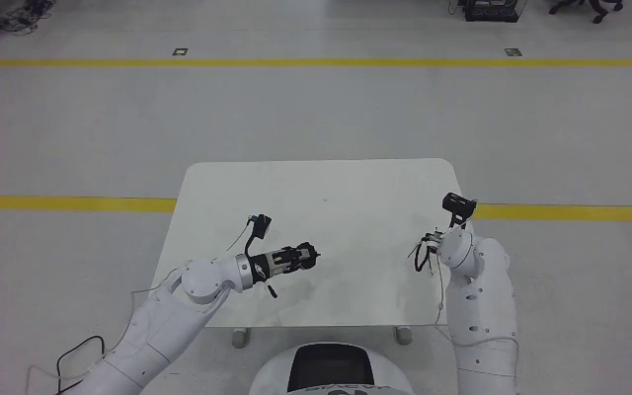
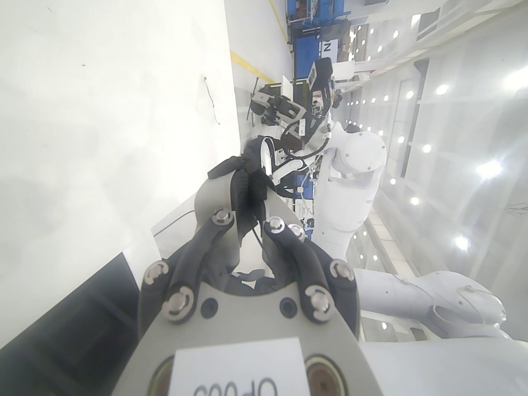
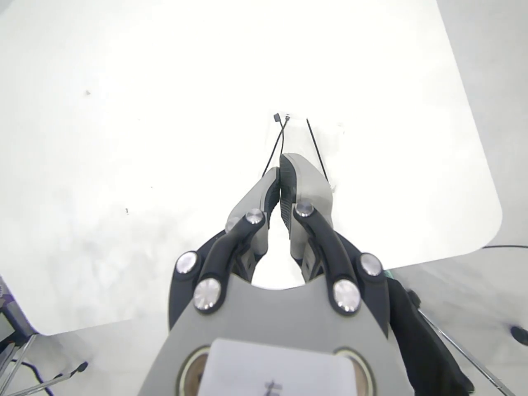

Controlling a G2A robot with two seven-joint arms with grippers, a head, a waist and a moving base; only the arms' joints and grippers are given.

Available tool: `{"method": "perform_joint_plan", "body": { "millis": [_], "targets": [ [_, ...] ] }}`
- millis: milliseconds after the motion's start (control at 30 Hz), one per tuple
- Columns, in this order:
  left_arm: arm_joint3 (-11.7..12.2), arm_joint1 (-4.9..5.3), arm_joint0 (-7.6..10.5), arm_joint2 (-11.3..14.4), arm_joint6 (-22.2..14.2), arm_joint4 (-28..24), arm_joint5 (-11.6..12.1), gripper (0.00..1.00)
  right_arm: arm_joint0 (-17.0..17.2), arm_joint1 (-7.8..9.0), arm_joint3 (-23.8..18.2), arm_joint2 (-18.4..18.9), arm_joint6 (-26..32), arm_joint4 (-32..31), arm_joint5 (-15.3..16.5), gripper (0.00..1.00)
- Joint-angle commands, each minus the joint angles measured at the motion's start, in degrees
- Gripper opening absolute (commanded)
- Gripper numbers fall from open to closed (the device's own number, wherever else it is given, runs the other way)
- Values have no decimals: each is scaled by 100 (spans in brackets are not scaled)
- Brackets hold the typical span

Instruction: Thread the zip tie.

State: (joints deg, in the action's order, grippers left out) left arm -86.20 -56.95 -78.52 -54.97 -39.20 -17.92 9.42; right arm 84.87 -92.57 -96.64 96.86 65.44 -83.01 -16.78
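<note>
A thin black zip tie sticks out from the tips of my right gripper, which is shut on it; its small square head points away from the fingers. A second thin dark line lies just beside it on the white table; I cannot tell whether it is the tail or a shadow. In the top view the right gripper hovers near the table's right edge. My left gripper is over the front middle of the table, facing the right one, with its fingers pressed together.
The white table has rounded corners and its front edge runs close under both arms. Yellow floor lines pass behind and beside it. From the left wrist, the right gripper shows past the table edge.
</note>
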Motion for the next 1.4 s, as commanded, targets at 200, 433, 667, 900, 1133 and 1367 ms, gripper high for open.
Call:
{"method": "perform_joint_plan", "body": {
  "millis": [200,433,667,900,1133,1367],
  "targets": [
    [0,0,0,0,0,0,0,0,386,60,-605,211,-235,1081,1070,0],
    [0,0,0,0,0,0,0,0,386,60,-605,211,-235,1081,1070,0],
    [0,0,0,0,0,0,0,0,589,82,-751,53,-988,1161,1445,0],
    [0,0,0,0,0,0,0,0,983,170,-903,276,-1543,2824,2949,0],
    [0,0,0,0,0,0,0,0,1035,319,-852,403,-1219,4292,3626,0],
    [0,0,0,0,0,0,0,0,904,627,-784,380,-274,5997,3626,0]
  ]
}}
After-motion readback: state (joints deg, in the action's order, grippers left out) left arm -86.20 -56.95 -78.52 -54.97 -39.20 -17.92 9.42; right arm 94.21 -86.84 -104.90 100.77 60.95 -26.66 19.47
